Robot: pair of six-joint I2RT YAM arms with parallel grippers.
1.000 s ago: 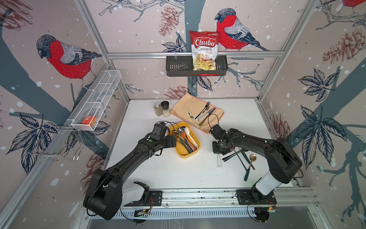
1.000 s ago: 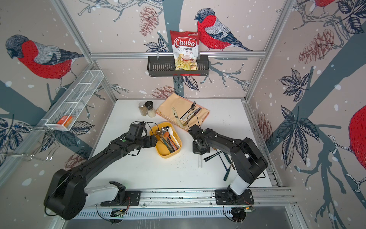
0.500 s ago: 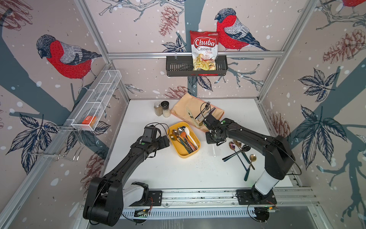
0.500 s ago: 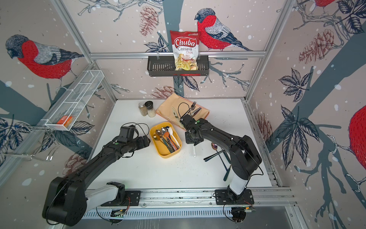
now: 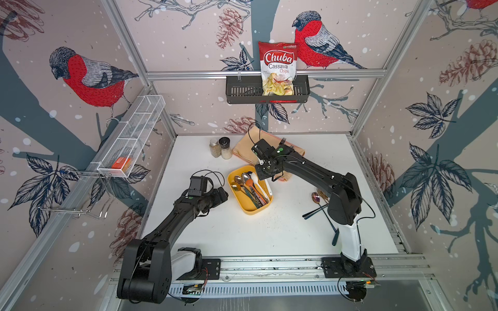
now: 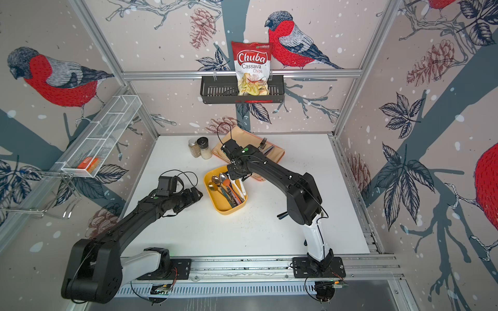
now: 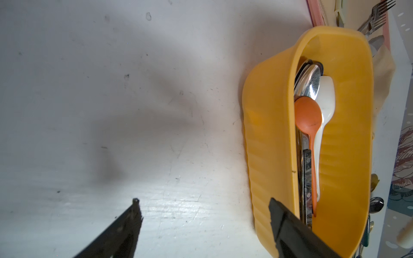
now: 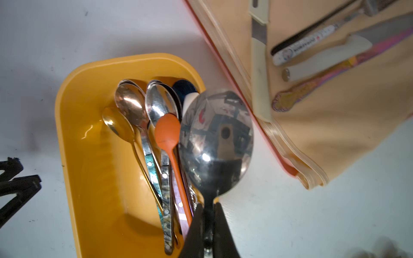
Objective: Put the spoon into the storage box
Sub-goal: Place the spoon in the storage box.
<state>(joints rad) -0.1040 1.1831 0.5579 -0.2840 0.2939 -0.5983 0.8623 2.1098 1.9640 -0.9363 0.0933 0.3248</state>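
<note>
Right arm has swung off the loose cutlery on the right of the white desk and over to the far end of the shallow yellow plastic storage box. Left arm has backed off from the box's left wall.

Right jaws are clenched on the neck of a large polished steel spoon, grasping it just below the bowl. The spoon is in the air, not in the box yet. In the right wrist view its bowl sits across the box's right rim, part over the box, part over the desk.

Left jaws are released, spread wide and holding nothing. They sit low over the desk just left of the box. In the right wrist view my left fingers are clear of the box wall.

Already in the box, bowls toward the far end:
- several metal spoons
- a small orange plastic spoon
- a white plastic spoon

A folded beige cloth lies just beyond the box and carries knives and a fork. More dark-handled cutlery lies on the desk to the left of my right elbow, partly hidden by it.
</note>
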